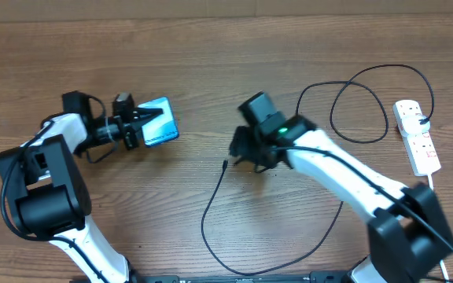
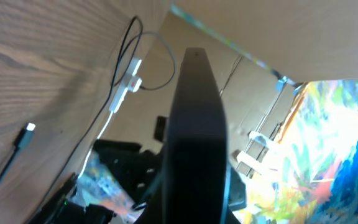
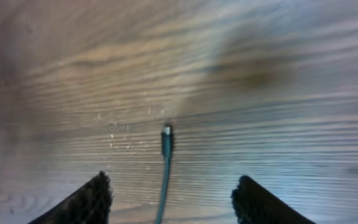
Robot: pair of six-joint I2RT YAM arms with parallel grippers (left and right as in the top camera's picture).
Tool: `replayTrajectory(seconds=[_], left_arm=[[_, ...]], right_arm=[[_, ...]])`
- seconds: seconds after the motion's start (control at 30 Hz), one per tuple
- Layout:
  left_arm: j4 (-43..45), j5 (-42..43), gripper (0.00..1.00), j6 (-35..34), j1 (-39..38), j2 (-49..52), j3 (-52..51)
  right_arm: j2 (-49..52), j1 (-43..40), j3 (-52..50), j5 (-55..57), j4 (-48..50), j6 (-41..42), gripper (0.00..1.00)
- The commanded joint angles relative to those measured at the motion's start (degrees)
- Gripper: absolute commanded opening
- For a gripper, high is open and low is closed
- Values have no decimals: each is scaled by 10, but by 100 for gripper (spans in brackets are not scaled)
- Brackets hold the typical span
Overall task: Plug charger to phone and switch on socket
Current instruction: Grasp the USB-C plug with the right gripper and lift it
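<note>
The phone [image 1: 162, 124], its light blue screen facing up, is held off the table at the left, with my left gripper [image 1: 146, 123] shut on its near end. In the left wrist view the phone [image 2: 194, 124] shows edge-on as a dark slab. The charger [image 1: 211, 208] is a thin black cable looping across the table, and its plug tip [image 1: 224, 165] lies just left of my right gripper [image 1: 237, 153]. In the right wrist view the plug tip [image 3: 166, 134] lies on the wood. The cable runs down between my open fingers [image 3: 95, 199], untouched. The socket [image 1: 418, 135] lies at the far right.
The socket's white cord [image 1: 433, 177] trails toward the front edge at the right. More black charger cable loops [image 1: 360, 106] lie between my right arm and the socket. In the left wrist view the socket [image 2: 126, 87] shows far off, with my right arm [image 2: 123, 168] below it.
</note>
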Motion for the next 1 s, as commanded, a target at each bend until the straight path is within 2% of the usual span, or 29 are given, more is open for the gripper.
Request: replayTrajectory(seconds=[0.0, 0.2, 0.27, 0.3, 0.33, 0.37, 0.4, 0.53, 0.67, 0.83, 0.97], left_arm=[[-2, 31, 4, 30, 1, -8, 11], [-1, 31, 4, 35, -3, -8, 11], [-1, 31, 4, 35, -3, -8, 11], [-1, 31, 4, 35, -3, -8, 11], [-1, 31, 4, 35, -3, -8, 11], [-1, 31, 4, 35, -3, -8, 11], [-1, 31, 4, 35, -3, -8, 11], [-1, 31, 4, 35, -3, -8, 11], [-1, 31, 4, 35, -3, -8, 11], [-1, 8, 4, 35, -3, -8, 11], [-1, -9, 4, 35, -3, -8, 11]], right_arm=[[48, 34, 10, 35, 8, 71, 56], [119, 91, 10, 46, 57, 100, 49], [129, 103, 11, 61, 61, 100, 42], [129, 103, 11, 67, 58, 100, 31], [129, 103, 13, 74, 50, 99, 15], [129, 99, 17, 80, 39, 99, 6], [129, 94, 22, 87, 22, 99, 4], [129, 50, 57, 127, -89, 92, 4], [129, -28, 95, 139, -185, 42, 4], [130, -116, 96, 132, -204, -22, 4], [130, -154, 96, 116, -212, -29, 4]])
